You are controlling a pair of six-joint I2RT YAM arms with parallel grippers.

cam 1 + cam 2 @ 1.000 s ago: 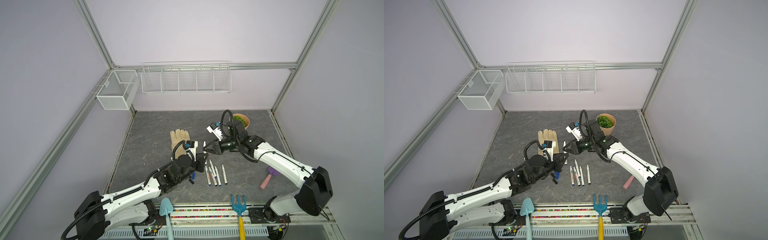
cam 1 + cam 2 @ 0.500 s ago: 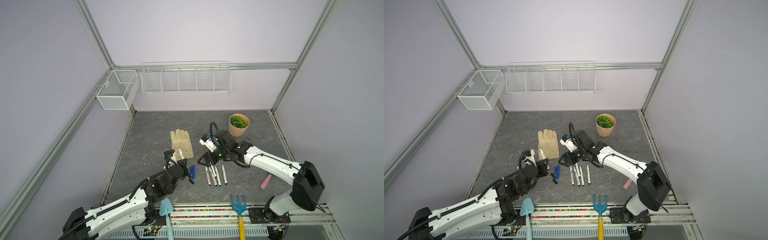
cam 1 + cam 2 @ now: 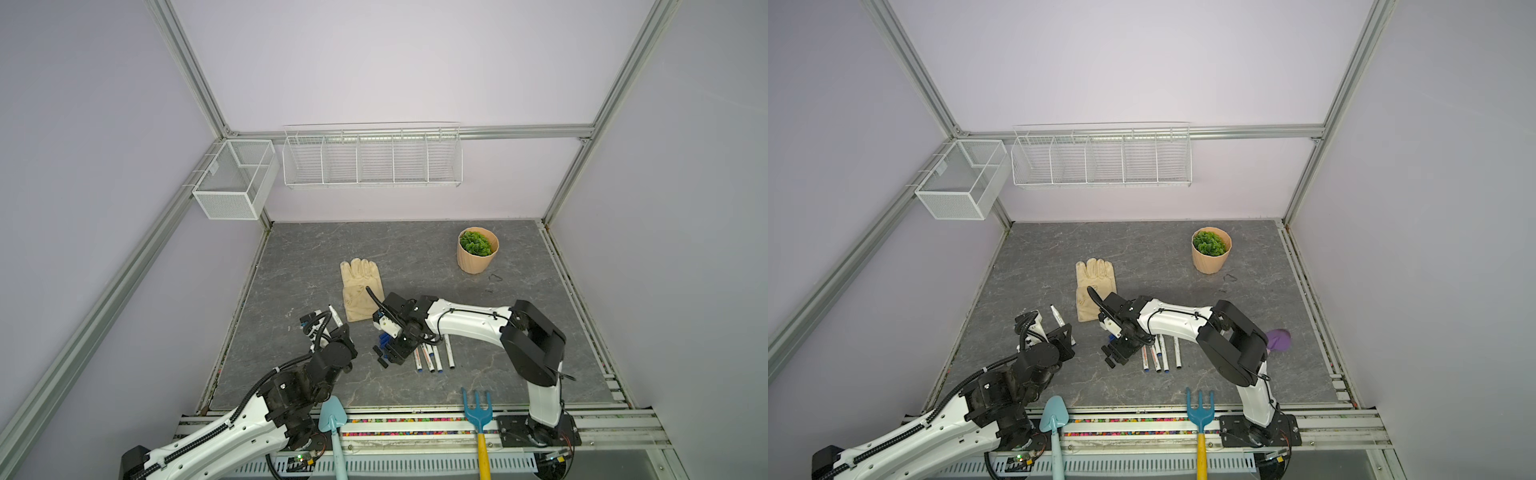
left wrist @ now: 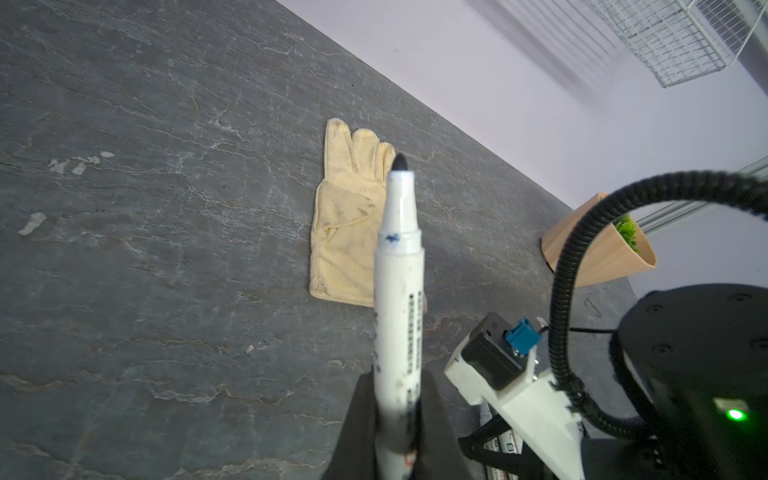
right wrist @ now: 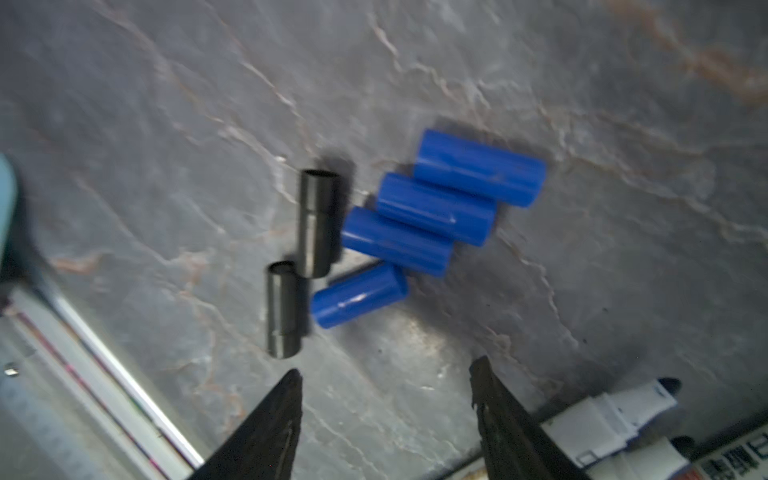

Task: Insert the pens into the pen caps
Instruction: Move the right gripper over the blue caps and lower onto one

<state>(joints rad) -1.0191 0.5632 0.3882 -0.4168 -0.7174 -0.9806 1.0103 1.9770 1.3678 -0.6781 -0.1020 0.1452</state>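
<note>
Left gripper [image 4: 395, 419] clamped on a pen [image 4: 399, 291], right gripper [image 5: 386, 370] spread wide and empty over caps [image 5: 436, 208] near the worktop's [image 5: 166, 124] front edge, nearest blue cap [image 5: 359, 295] just ahead, lying across its gap.

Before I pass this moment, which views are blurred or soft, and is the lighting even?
Right wrist view: motion blur smears the pen caps and the tabletop. Left wrist view: the pen goes soft close to the lens, the wire basket is fairly sharp, the glove is sharp. Both top views: sharp, evenly lit, only soft shadows.
</note>
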